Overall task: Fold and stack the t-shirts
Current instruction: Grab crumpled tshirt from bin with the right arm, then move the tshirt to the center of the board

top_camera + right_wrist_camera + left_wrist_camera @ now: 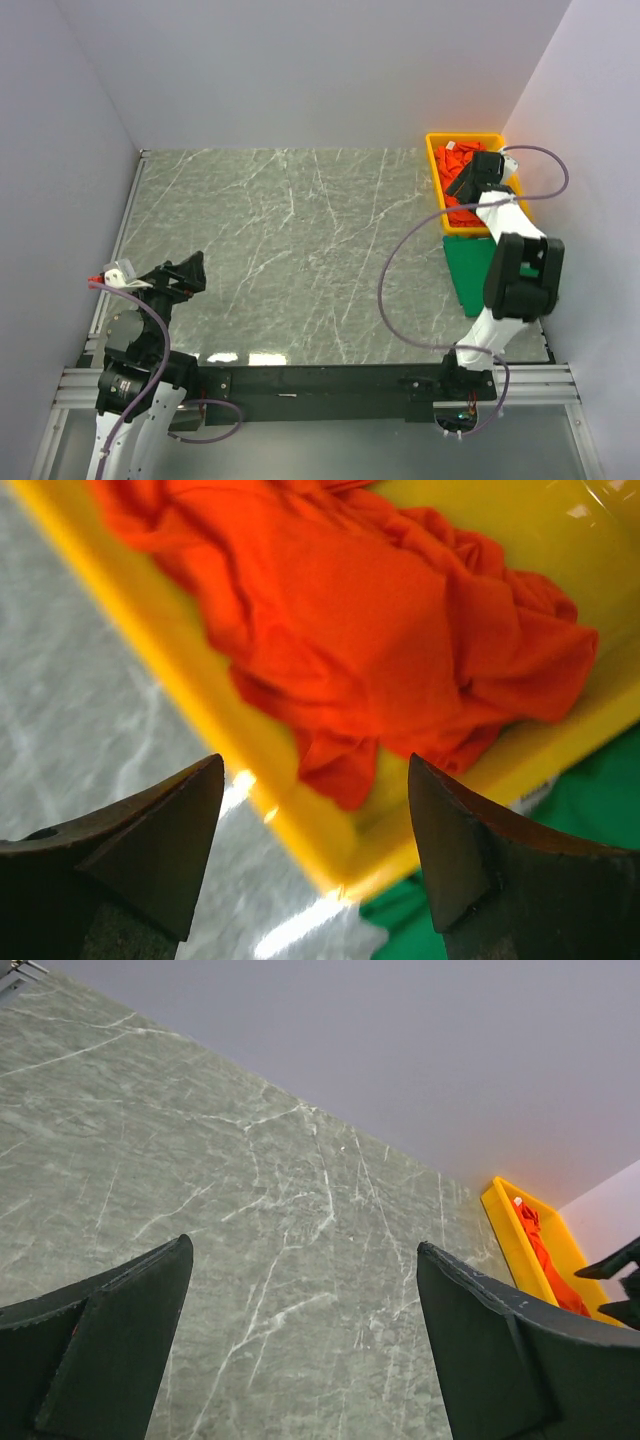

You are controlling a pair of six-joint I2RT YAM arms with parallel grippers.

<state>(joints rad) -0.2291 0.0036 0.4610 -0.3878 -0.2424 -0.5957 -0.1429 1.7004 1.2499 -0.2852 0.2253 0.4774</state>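
The right gripper (315, 780) is being held spread apart, with nothing caught between its two dark fingers (160, 840). It is being kept above the near end of the yellow tray (160, 645), and the orange-red t-shirt (380, 630) is being framed directly in the gap between the jaws. No contact with the cloth is being made in the wrist view. The shirt is being kept inside the tray as a crumpled, unfolded heap, with its folds bunched toward the tray's wall.

In the overhead view, the same gripper (470, 180) is being reached out over the tray (432, 160), which is being kept at the far right corner of the table (300, 250). Part of the orange-red t-shirt (458, 214) is being hidden there by the arm. The dark green t-shirt (468, 275) is being left flat on the table just at the tray's near end, partly covered by the right arm. Its edge (590, 800) is being shown beside the tray's corner in the wrist view; whether it is being touched by the tray cannot be told.

The left gripper (305, 1250) is likewise being held wide open and empty, well apart from both shirts. It (190, 270) is being kept above the near left part of the marbled table (250, 1210), angled toward the far right corner.
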